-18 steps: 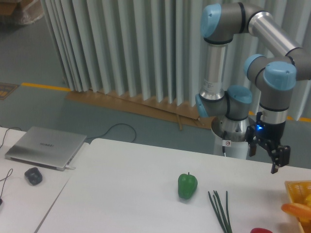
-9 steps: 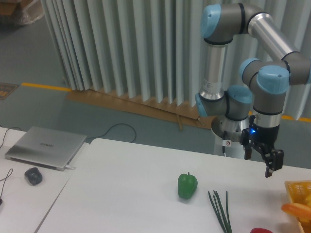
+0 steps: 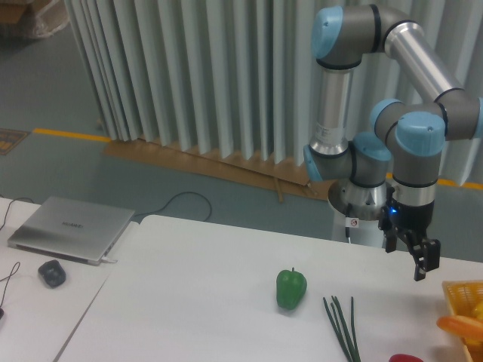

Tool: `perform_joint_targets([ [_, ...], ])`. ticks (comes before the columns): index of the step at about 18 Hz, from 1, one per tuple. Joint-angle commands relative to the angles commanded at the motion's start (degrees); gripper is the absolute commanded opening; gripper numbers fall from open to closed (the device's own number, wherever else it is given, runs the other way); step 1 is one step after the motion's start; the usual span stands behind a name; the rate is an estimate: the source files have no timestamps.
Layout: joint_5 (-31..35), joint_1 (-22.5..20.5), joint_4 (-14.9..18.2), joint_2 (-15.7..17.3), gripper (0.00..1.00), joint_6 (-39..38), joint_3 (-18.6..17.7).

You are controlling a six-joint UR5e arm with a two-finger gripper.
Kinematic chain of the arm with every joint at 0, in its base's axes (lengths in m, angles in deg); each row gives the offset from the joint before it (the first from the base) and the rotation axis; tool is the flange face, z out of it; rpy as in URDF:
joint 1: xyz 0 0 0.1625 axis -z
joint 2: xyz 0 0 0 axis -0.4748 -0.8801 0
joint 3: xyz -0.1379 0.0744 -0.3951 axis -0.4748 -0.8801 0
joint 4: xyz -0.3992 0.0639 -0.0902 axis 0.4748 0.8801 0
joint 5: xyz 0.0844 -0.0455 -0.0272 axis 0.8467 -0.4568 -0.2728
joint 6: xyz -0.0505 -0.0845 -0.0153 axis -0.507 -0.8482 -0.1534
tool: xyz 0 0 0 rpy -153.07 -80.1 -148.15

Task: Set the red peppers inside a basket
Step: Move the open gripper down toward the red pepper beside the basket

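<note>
A glossy red pepper shows only its top at the bottom edge of the table, right of centre. The yellow-orange latticed basket stands at the right edge, partly cut off, with an orange vegetable inside. My gripper hangs above the table's back right, up and slightly right of the red pepper and left of the basket. Its dark fingers point down, and whether they are open or shut does not show; nothing appears held.
A green bell pepper stands mid-table. Several green stalks lie to its right. A laptop and a mouse rest on the lower desk at left. The arm's base rises behind the table.
The gripper has swung left from near the basket, then dropped slightly lower over the table. The peppers and the basket have not moved.
</note>
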Motion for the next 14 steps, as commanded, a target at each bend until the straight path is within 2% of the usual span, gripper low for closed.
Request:
perform_joint_targets([
  [1,0.2,0.2,-1.1,-1.6,1.00,-0.3,0.1],
  [5,1.1,0.5,-1.4,-5.5,1.00,-1.1,1.8],
  [10,2.0,0.4,-1.9,-7.9,1.00,-1.3,2.5],
  [14,1.8,0.4,-7.4,-9.7,1.00,-2.5,2.5],
])
